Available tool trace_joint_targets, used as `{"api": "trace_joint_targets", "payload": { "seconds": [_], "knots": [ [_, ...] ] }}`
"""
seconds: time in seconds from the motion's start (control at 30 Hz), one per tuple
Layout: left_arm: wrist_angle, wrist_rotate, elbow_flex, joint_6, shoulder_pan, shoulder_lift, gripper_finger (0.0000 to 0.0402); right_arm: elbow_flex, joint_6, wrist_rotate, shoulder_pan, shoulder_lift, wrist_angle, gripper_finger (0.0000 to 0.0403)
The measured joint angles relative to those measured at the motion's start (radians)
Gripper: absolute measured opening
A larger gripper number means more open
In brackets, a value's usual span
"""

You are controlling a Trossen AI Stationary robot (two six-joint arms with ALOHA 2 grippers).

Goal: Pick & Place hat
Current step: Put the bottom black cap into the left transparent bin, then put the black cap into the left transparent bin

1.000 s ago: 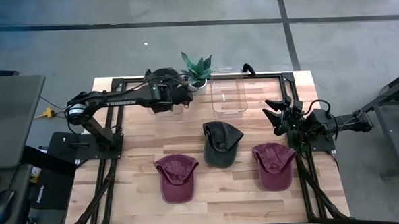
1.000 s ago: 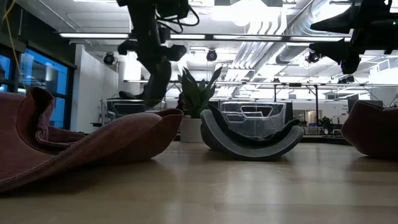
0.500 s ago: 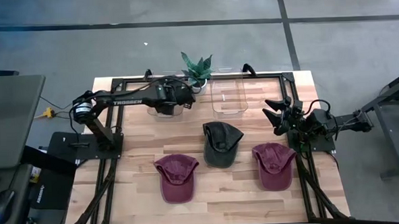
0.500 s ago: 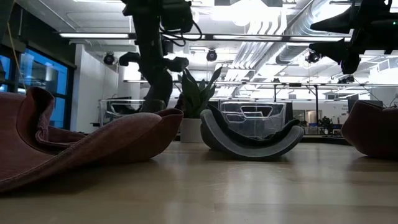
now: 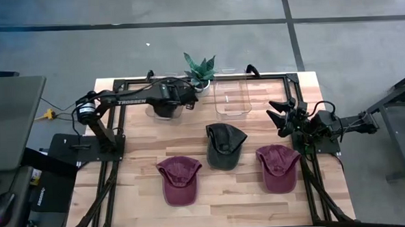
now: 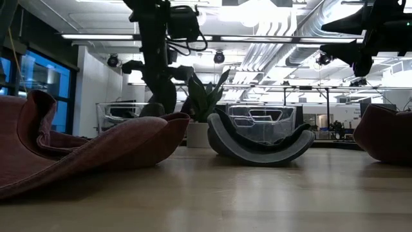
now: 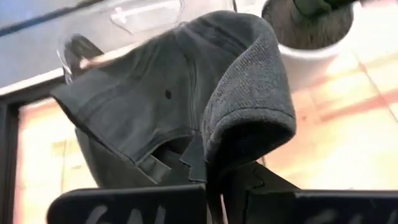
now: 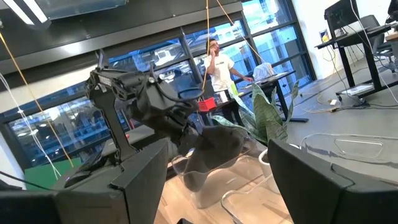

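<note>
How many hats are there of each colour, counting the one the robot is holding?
Dark red hats: 2
Dark grey hats: 2, one lying on the table, one held by the left gripper over a clear bin
Total: 4 hats

A dark grey hat [image 7: 186, 106] hangs crumpled over the left bin; a black hat [image 5: 224, 145] lies mid-table between two maroon hats [image 5: 179, 179]
</note>
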Motion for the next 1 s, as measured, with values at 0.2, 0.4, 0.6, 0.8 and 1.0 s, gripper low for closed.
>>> {"api": "trace_joint_targets", "payload": {
  "seconds": [0.2, 0.4, 0.6, 0.8, 1.0],
  "knots": [
    [0.016, 0.008, 0.000, -0.002, -0.001, -0.003, 0.0056, 0.000, 0.000, 0.000, 0.000, 0.000, 0.000, 0.0271],
    [0.008, -0.008, 0.000, -0.043, -0.001, -0.003, 0.0143, 0.000, 0.000, 0.000, 0.000, 0.000, 0.000, 0.0271],
    [-0.015, -0.050, 0.000, -0.055, -0.001, -0.003, 0.0222, 0.000, 0.000, 0.000, 0.000, 0.000, 0.000, 0.0271],
    [-0.020, -0.045, 0.000, -0.048, -0.002, -0.014, 0.0260, 0.000, 0.000, 0.000, 0.000, 0.000, 0.000, 0.0271],
    [-0.019, -0.036, 0.000, -0.045, -0.011, -0.061, 0.0261, 0.000, 0.000, 0.000, 0.000, 0.000, 0.000, 0.0271]
  ]
}}
